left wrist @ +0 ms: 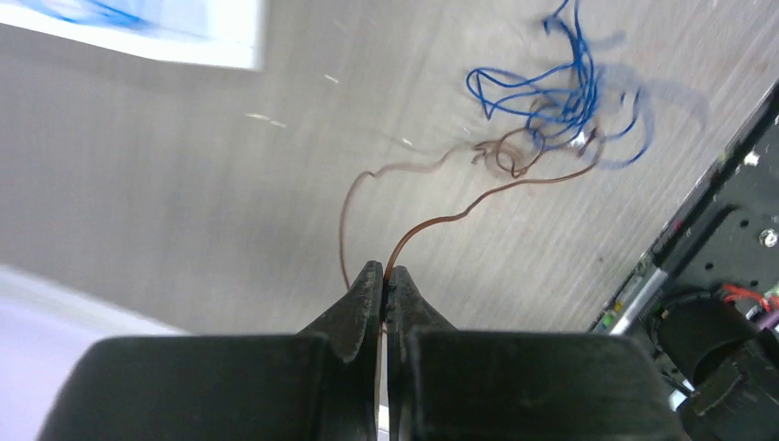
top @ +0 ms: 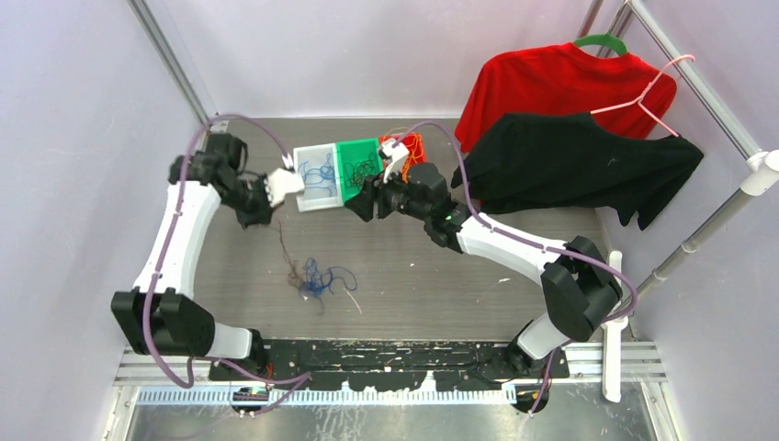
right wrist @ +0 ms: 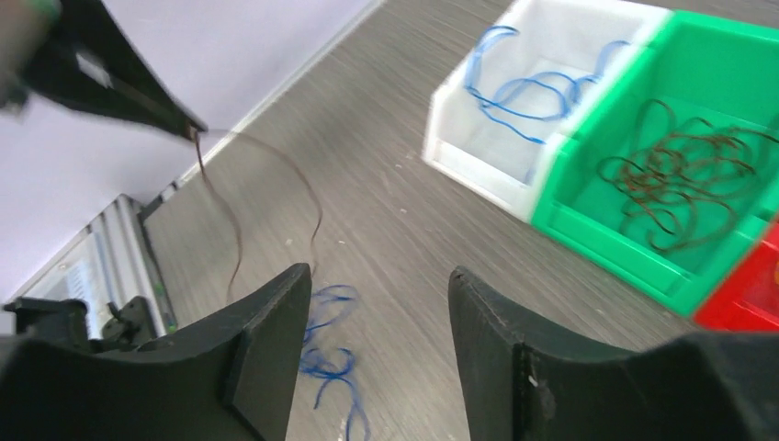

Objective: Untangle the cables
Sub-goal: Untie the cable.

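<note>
**Left pincer (left wrist: 383, 276) shut on a brown cable (left wrist: 441, 220), blue knot hanging on its end**

Your left pincer has its tips closed on the thin brown cable, held up above the left side of the bench (top: 441, 276). From the tips the cable drops in two runs to the bench, where it ends in a loose clump with the blue cables (left wrist: 551, 101), near-left of centre and well short of the bins. Your right pincer (right wrist: 378, 285) stands open and holds nothing; it hovers by the bins at the far middle, looking down toward the clump.

At the far middle, the white bin (right wrist: 478, 165) holds blue strands. The green bin (right wrist: 597, 239) just right of it holds brown ones, and a red bin (right wrist: 744, 312) is next along.

Watch these from here:

- The brown end looks wound into the blue loops. If you carry it straight to the green bin, the blue clump will probably ride along and land in the wrong bin.
- The grip is at the very tips on a very thin wire. A sharp pull against the knot could slide it out.
- A slack loop swinging past the white bin's rim could snag or drag that bin.
- Both arms are close together by the bins. If you bring the right pincer down to pin the blue, mind the left arm's path.
</note>
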Robot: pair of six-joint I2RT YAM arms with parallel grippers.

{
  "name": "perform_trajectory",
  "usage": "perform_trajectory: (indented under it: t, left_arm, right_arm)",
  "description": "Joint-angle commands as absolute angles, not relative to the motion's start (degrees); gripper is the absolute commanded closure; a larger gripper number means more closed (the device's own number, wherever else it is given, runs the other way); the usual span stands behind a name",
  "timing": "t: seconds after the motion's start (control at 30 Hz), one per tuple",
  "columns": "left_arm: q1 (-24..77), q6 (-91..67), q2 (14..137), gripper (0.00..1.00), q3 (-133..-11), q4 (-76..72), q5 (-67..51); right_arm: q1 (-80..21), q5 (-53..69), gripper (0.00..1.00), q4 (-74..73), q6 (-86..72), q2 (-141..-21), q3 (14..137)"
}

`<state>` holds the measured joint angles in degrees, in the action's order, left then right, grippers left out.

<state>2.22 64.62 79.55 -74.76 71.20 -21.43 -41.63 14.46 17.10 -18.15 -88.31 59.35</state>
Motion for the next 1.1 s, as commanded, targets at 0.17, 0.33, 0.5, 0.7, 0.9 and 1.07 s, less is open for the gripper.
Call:
perform_trajectory:
  t: [0.17,0.33,0.5,0.7,0.9,1.07]
  left_arm:
    - [2.5,51.6,75.1,1.0,-106.2,93.0,-33.2]
    - [2.8,47.6,73.2,1.0,-113.0,93.0,-36.0]
    - [3.2,45.6,73.2,1.0,-116.6,93.2,-37.1]
    - [3.3,45.2,70.7,1.0,-117.0,92.2,-37.0]
    - [3.5,44.0,70.4,1.0,-119.9,91.6,-39.1]
    - [4.0,40.6,71.8,1.0,-126.3,92.3,-41.1]
  right_arm:
    - [-50.7,17.5,0.26,31.8,-16.6,-88.3,63.4]
    - [-54.5,18.5,0.24,33.3,-16.7,-91.9,69.7]
    - [-57.8,17.8,0.23,33.7,-15.9,-96.7,75.7]
    - [-61.1,19.4,0.27,33.9,-16.4,-98.7,77.8]
    - [-62.4,17.1,0.36,32.9,-17.1,-99.0,75.1]
    - [-62.3,16.2,0.45,33.0,-17.0,-100.6,73.0]
